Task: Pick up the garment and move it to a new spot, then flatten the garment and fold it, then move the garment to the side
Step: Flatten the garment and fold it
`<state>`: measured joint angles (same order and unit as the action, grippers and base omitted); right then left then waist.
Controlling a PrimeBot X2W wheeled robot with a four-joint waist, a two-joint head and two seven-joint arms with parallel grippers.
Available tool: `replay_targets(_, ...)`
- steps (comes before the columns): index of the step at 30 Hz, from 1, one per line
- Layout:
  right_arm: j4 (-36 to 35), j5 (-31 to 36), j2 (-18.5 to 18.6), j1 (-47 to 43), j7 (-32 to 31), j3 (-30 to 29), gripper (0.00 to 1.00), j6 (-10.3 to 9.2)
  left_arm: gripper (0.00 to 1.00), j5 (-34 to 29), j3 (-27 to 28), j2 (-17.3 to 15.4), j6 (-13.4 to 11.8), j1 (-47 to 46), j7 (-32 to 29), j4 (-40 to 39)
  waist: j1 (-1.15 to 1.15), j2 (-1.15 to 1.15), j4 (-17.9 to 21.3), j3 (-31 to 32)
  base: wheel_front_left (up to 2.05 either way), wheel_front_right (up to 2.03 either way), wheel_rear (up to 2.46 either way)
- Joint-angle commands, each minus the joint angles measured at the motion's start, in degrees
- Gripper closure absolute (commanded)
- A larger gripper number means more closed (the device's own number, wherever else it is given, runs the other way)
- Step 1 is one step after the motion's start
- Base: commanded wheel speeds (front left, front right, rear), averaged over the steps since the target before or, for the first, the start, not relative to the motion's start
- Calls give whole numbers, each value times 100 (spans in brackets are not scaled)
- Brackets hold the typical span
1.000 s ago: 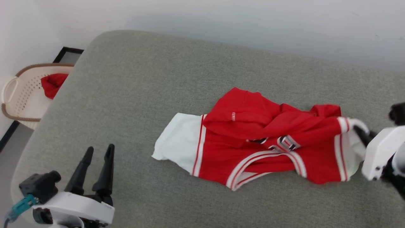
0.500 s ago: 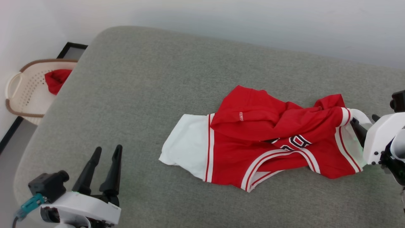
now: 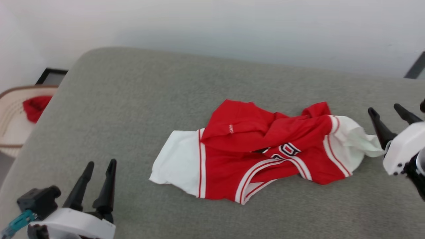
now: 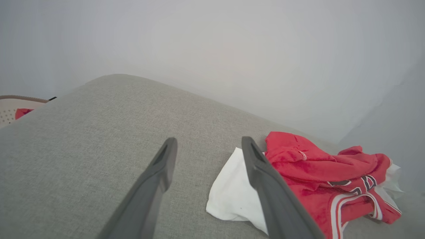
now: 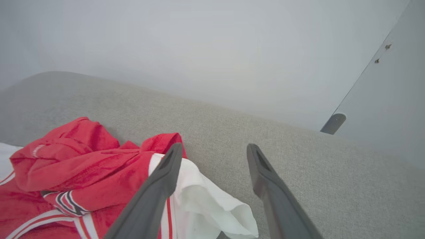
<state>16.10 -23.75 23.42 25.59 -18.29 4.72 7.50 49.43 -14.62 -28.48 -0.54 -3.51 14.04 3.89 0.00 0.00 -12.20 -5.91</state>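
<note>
Apparently marks the flattening step: garment (image 3: pixel 259 152) crumpled just beside the spread, empty fingers of the right gripper (image 3: pixel 384 109), well apart from those, equally spread and empty, of the left gripper (image 3: pixel 101 163); likely calls next for sleeve grasps.

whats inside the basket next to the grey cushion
A crumpled red cloth lies inside the basket. The grey cushion covers part of the basket and the picture's edge cuts off more, so anything else in it cannot be seen.
</note>
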Motion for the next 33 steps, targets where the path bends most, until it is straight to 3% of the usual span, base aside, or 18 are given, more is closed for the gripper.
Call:
replay_targets(1, -201, -26, -13, -204, 130, -10, 0, -2, 0, 32, 36, -48, -49, 113, -14, -51, 0, 0, 280, 261, 0, 0, 0)
replay_targets(16, -1959, 340, -516, -2008, 853, -509, 0, -2, 0, 212, 377, -430, -265, 780, -115, -488, 0, 0, 1179, 744, 0, 0, 0)
replay_targets(33, -2678, 515, -1087, -2798, 1059, -796, 0, -2, 0, 279, 606, -521, -413, 1101, -55, -744, 0, 0, 1702, 774, 0, 0, 0)
